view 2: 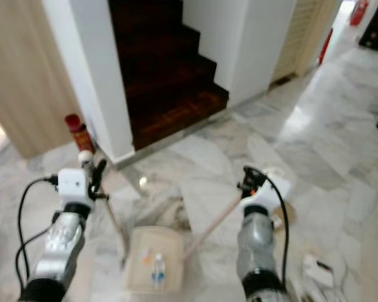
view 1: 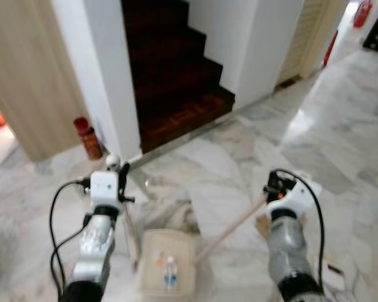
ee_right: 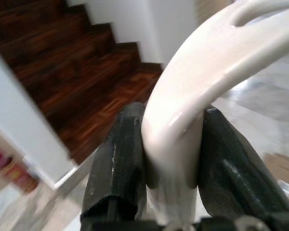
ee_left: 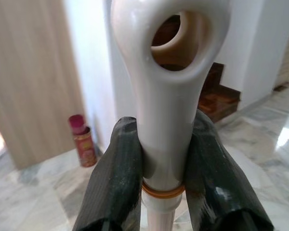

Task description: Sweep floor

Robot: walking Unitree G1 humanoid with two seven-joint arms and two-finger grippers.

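While the left gripper [ee_left: 166, 163] clamps a white looped broom handle [ee_left: 171, 91], the right gripper [ee_right: 171, 163] clamps the cream dustpan handle [ee_right: 207, 72].

Two silver ribbed arms, white wrist blocks, looping black cables. Left gripper [ee_left: 164, 192] and right gripper [ee_right: 171, 178]: thick matte black fingers [ee_left: 115, 183]. Orange trim on right wrist.

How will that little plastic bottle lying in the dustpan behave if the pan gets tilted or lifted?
The small bottle looks clear and nearly empty, so probably light. It lies on its side in the beige dustpan, so it may roll or slide once the pan tilts. The right gripper clamps a smooth handle, so the lift should be steady.
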